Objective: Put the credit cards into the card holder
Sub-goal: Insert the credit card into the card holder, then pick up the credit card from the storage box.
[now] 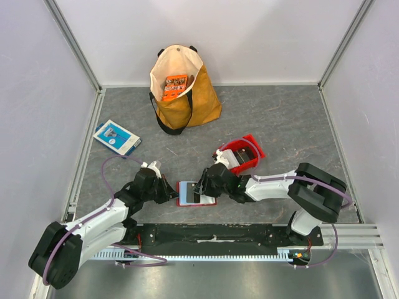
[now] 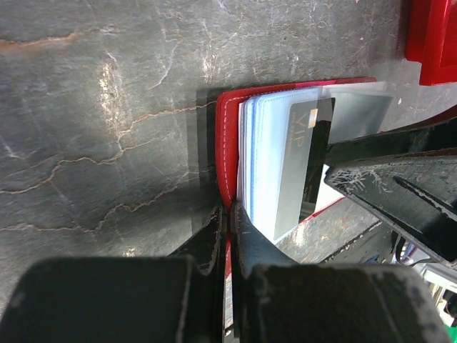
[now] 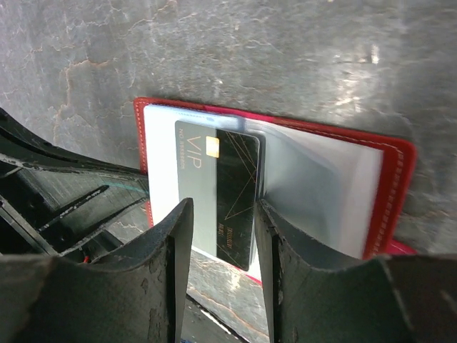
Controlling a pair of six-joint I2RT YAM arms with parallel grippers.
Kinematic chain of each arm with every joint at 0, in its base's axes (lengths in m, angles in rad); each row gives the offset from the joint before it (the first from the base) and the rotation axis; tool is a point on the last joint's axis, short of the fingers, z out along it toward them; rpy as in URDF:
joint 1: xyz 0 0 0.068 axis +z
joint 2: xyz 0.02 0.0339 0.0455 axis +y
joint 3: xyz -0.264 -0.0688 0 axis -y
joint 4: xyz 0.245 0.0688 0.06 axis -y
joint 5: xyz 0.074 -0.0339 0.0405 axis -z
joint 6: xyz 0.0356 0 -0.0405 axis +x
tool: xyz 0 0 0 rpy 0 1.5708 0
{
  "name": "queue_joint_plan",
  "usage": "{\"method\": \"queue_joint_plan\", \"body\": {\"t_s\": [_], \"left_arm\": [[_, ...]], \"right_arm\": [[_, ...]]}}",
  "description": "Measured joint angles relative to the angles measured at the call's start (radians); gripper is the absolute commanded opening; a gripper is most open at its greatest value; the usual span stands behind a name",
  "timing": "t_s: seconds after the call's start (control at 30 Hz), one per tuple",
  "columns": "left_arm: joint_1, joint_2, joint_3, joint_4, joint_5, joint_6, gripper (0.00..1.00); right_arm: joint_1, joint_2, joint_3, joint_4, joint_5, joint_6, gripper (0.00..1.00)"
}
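Seating dark grey credit card [image 3: 228,179] in clear sleeve of card holder [image 1: 189,193], open flat by middle of bench [image 1: 280,118] near edge. Push squarely along the pocket, keeping card level; avoid buckling sleeve. Keep left gripper [image 2: 230,229] pressed together on holder's red border as anchor. Noted right gripper [image 3: 223,207] spread, straddling card's exposed end. Noted both forearms low and outstretched, converging from near corners.

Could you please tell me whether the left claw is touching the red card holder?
Touching. The left wrist view shows the left claw pinching the red edge of the card holder, visible between its fingers.
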Motion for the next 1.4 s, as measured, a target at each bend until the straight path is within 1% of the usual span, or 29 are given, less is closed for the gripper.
{"method": "queue_joint_plan", "body": {"t_s": [0.2,0.33,0.37,0.43,0.47,0.73,0.83,0.87,1.0,1.13,1.23,1.37,1.4], "left_arm": [[0.000,0.001,0.000,0.000,0.000,0.000,0.02],[0.000,0.005,0.000,0.000,-0.001,0.000,0.02],[0.000,0.005,0.000,0.000,-0.001,0.000,0.02],[0.000,0.005,0.000,0.000,-0.001,0.000,0.02],[0.000,0.005,0.000,0.000,-0.001,0.000,0.02],[0.000,0.005,0.000,0.000,0.000,0.000,0.02],[0.000,0.005,0.000,-0.002,-0.001,0.000,0.02],[0.000,0.004,0.000,-0.003,-0.001,0.000,0.02],[0.000,-0.010,0.000,-0.016,-0.001,0.000,0.02],[0.000,-0.048,0.006,-0.045,0.000,0.000,0.02],[0.000,-0.075,0.028,-0.074,0.000,0.001,0.02],[0.000,-0.087,0.066,-0.092,0.002,0.002,0.02],[0.000,-0.086,0.074,-0.095,0.003,0.002,0.02]], "right_arm": [[0.000,0.059,0.049,0.021,-0.047,-0.022,0.42],[0.000,0.067,0.052,0.030,-0.062,-0.037,0.37],[0.000,0.067,0.052,0.030,-0.063,-0.040,0.34],[0.000,0.067,0.053,0.030,-0.063,-0.044,0.23],[0.000,0.067,0.054,0.031,-0.063,-0.047,0.21],[0.006,0.086,0.054,0.095,-0.110,-0.043,0.21],[0.006,0.096,0.054,0.105,-0.113,-0.039,0.24],[0.006,0.096,0.054,0.105,-0.112,-0.039,0.29],[0.005,0.079,0.054,0.085,-0.103,-0.047,0.36],[-0.010,-0.011,0.054,0.017,-0.071,-0.093,0.45],[-0.036,-0.104,0.060,-0.038,-0.039,-0.152,0.47],[-0.070,-0.175,0.106,-0.119,-0.001,-0.230,0.49],[-0.080,-0.190,0.119,-0.145,0.010,-0.250,0.51]]}}
